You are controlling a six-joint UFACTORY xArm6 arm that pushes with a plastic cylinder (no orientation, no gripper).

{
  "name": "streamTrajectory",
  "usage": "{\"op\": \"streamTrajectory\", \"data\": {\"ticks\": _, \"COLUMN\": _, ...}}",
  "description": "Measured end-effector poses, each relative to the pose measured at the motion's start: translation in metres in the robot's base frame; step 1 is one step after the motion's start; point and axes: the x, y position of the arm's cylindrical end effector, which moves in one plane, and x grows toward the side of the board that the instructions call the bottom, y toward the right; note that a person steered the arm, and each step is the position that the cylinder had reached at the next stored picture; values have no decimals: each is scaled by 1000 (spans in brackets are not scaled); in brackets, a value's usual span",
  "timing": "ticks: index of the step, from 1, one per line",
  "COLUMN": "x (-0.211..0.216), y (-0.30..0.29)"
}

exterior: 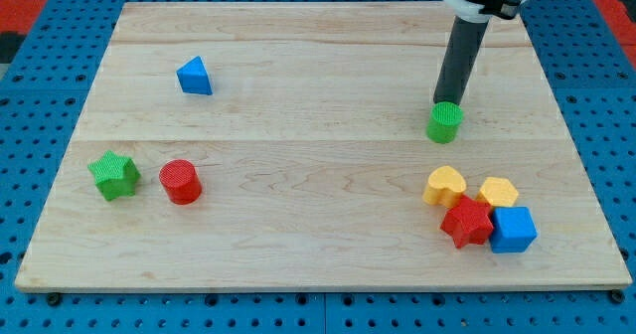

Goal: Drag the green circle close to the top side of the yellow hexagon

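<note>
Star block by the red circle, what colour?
Green star, left of the red circle; camera view, the only one.

The green circle (444, 122) is a short ribbed cylinder standing upright on its flat end, in the right half of the bench toward the view's top. The yellow hexagon (498, 192) lies flat lower down, toward the view's bottom right of the circle and well apart from it, its flat top face showing six sides.
</note>
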Motion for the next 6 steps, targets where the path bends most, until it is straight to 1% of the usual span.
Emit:
{"op": "streamTrajectory", "data": {"ticks": 1, "x": -39, "y": -11}}
{"op": "streamTrajectory", "data": {"ticks": 2, "x": -52, "y": -46}}
{"op": "streamTrajectory", "data": {"ticks": 3, "x": -29, "y": -47}}
{"op": "streamTrajectory", "data": {"ticks": 4, "x": 16, "y": -33}}
{"op": "streamTrajectory", "data": {"ticks": 5, "x": 44, "y": 5}}
{"op": "streamTrajectory", "data": {"ticks": 6, "x": 38, "y": -8}}
